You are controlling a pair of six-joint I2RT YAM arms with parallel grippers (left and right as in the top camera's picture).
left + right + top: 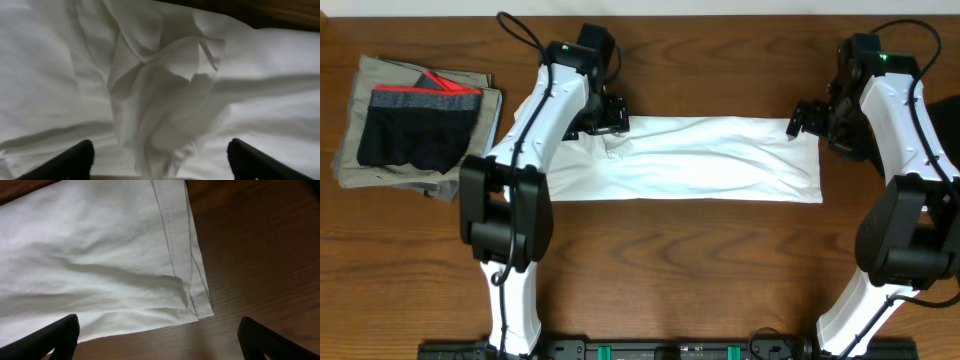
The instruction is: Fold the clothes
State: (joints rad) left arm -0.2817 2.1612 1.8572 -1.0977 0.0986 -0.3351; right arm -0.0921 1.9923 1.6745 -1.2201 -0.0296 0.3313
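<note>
Left pincer (161, 145) stands spread, its two dark fingers (70, 162) wide apart on either side of a raised, crumpled ridge of cloth that neither finger pinches. Right pincer (159, 320) is spread even wider. It hovers over the hem corner (200, 307) of the white T-shirt (700, 160), with nothing pinched between its fingers.

Seen from overhead, the bare wooden table (670, 270) runs across the whole 6 o'clock side, between the arm bases and the shirt's near edge, and that strip is open room. The T-shirt lies at the centre, folded into a long flat band stretching from 9 o'clock to 3 o'clock. Its near edge is straight and tidy. Its far edge is less even and is bunched at the band's 11 o'clock corner, under the left pincer. The cloth is thin and plain white, with soft creases running along its length. At the 3 o'clock end the double-stitched hem (172, 240) makes a clean straight edge with a small pucker just beside the corner, and bare wood lies past it. The right pincer sits at the band's 1 o'clock corner.

Well apart, at 9 o'clock on the table, a stack of khaki-grey folded pieces (390, 72) bears black shorts (415, 145) with a red-and-grey waistband (425, 98). Beyond the shirt, at 12 o'clock, lies a narrower strip of bare wood.
</note>
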